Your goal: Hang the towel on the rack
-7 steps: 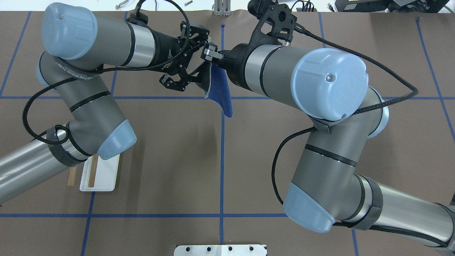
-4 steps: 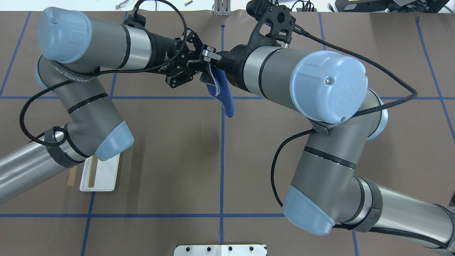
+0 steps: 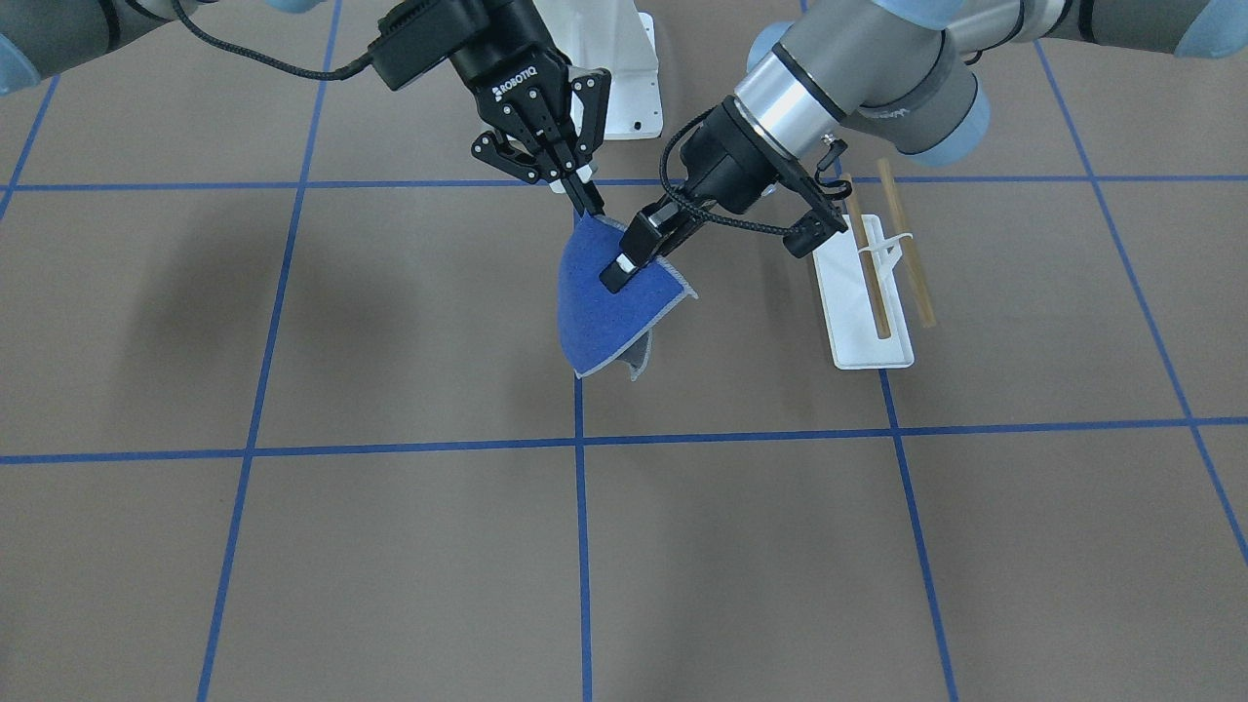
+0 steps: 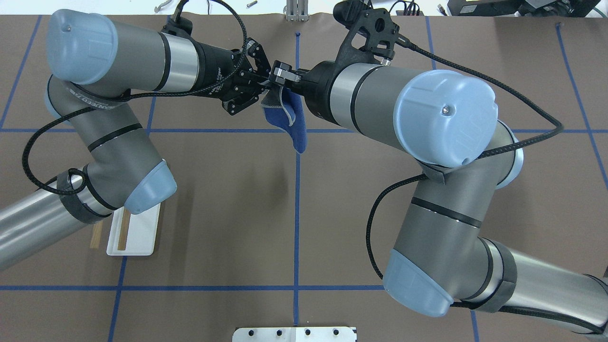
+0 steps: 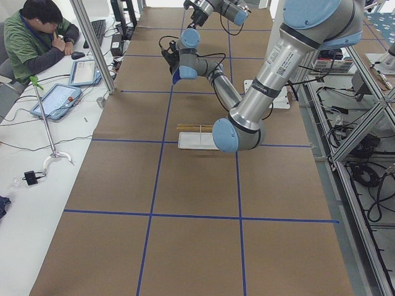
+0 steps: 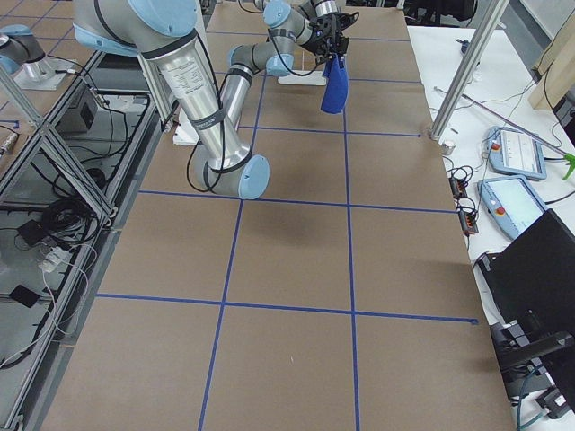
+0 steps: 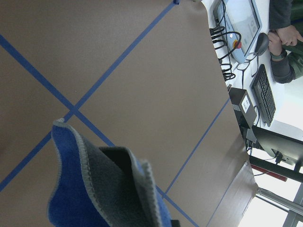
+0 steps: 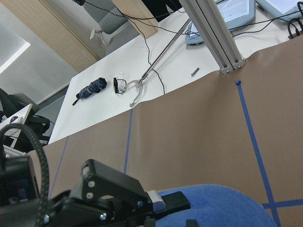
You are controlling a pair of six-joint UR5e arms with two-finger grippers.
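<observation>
The blue towel point(image 3: 604, 322) hangs above the table between both grippers, its grey underside folded out at the lower edge; it also shows in the overhead view point(image 4: 298, 129). My right gripper point(image 3: 590, 205) is just starting to open at its top corner. My left gripper point(image 3: 622, 268) is shut on the towel's upper edge just beside it, one finger across the blue face. In the overhead view the left gripper point(image 4: 265, 88) and right gripper point(image 4: 280, 74) meet tip to tip. The rack point(image 3: 873, 292) stands on the table by the left arm, its two wooden dowels bare, partly hidden under the left elbow in the overhead view point(image 4: 135, 235).
A large white bolted pedestal point(image 3: 624, 93) sits at the robot's base and shows at the bottom edge of the overhead view point(image 4: 294, 334). Blue tape lines grid the brown table. An operator point(image 5: 43, 31) sits at a desk beyond the table's far edge.
My left gripper was open beside the towel and closed on the towel's upper edge. The towel has bunched up and shifted slightly left.
</observation>
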